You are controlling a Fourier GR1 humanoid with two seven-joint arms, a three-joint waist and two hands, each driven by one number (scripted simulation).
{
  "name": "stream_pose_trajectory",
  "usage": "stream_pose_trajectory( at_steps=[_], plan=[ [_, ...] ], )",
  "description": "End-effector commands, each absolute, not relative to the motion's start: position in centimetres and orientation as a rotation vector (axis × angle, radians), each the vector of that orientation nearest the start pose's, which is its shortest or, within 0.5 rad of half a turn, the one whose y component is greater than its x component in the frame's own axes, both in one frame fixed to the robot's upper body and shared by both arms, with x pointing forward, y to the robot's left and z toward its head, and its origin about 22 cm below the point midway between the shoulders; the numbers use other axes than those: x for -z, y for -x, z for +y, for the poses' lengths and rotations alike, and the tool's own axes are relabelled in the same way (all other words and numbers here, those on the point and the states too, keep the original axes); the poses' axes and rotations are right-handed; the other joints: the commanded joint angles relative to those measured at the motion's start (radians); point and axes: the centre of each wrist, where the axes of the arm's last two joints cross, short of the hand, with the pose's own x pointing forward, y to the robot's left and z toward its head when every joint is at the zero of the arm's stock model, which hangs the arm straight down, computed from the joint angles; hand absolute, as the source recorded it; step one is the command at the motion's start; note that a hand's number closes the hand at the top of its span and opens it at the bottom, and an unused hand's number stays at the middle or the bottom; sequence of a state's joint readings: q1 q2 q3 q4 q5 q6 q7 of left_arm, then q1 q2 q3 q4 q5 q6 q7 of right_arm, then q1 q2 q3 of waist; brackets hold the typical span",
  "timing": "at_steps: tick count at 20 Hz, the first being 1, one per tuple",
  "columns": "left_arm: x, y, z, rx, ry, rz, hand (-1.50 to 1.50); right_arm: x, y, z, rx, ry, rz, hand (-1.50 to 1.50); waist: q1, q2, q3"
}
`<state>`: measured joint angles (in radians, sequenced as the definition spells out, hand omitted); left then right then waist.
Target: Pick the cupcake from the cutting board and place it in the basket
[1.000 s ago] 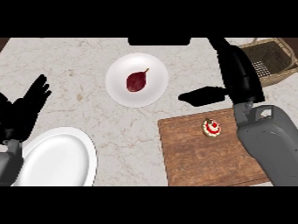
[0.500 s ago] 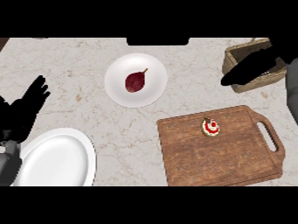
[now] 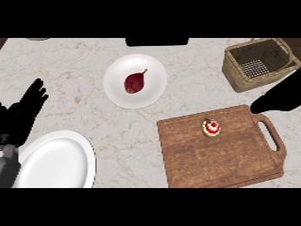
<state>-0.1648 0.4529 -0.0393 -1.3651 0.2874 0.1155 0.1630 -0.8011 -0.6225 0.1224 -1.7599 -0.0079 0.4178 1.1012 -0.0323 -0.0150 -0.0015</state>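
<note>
the right hand (image 3: 288,93) shows as a dark shape at the right edge, above the cutting board (image 3: 218,150); whether its fingers are open, i cannot tell. the cupcake (image 3: 211,127) sits near the board's far edge. the basket (image 3: 260,64) stands behind. the left hand (image 3: 16,115) rests at the left, fingers spread.

Pale veined marble counter (image 3: 74,66)

bench (image 3: 74,70): pale marble | on it: cutting board (image 3: 224,154) front right | wicker basket (image 3: 260,64) back right | plate with dark-red fruit (image 3: 114,84) centre | bare white plate (image 3: 55,161) front left
</note>
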Motion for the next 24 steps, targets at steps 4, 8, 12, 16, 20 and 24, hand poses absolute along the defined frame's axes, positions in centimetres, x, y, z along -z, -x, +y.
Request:
stream_pose_trajectory(
  at_steps=[4, 8, 12, 16, 20, 24],
  plan=[
    [-3.8, -28.0, 32.1, 0.047, -0.205, -1.371, 0.0, -28.8, -23.9, -24.1, -0.76, 0.687, -1.196, -1.5, 0.004, 0.004, 0.002],
    [-2.8, -27.5, 31.8, 0.059, -0.224, -1.374, 0.0, -26.6, -21.0, -25.3, -0.747, 0.685, -1.232, -1.5, 0.01, 0.008, 0.002],
    [-3.5, -28.4, 32.5, 0.06, -0.199, -1.374, 0.0, -22.8, -21.2, -24.4, -0.71, 0.687, -1.232, -1.5, 0.027, 0.014, 0.002],
    [-4.2, -28.6, 33.0, 0.078, -0.197, -1.391, 0.0, -18.9, -22.6, -24.3, -0.705, 0.726, -1.281, -1.5, 0.035, 0.016, 0.002],
    [-3.1, -29.1, 31.6, 0.062, -0.204, -1.383, 0.0, -15.2, -22.5, -23.8, -0.665, 0.728, -1.316, -1.5, 0.033, 0.016, 0.002],
    [-4.3, -29.8, 32.0, 0.082, -0.188, -1.389, 0.0, -11.4, -24.4, -23.3, -0.555, 0.675, -1.378, -1.5, 0.036, 0.017, 0.002]
  ],
)
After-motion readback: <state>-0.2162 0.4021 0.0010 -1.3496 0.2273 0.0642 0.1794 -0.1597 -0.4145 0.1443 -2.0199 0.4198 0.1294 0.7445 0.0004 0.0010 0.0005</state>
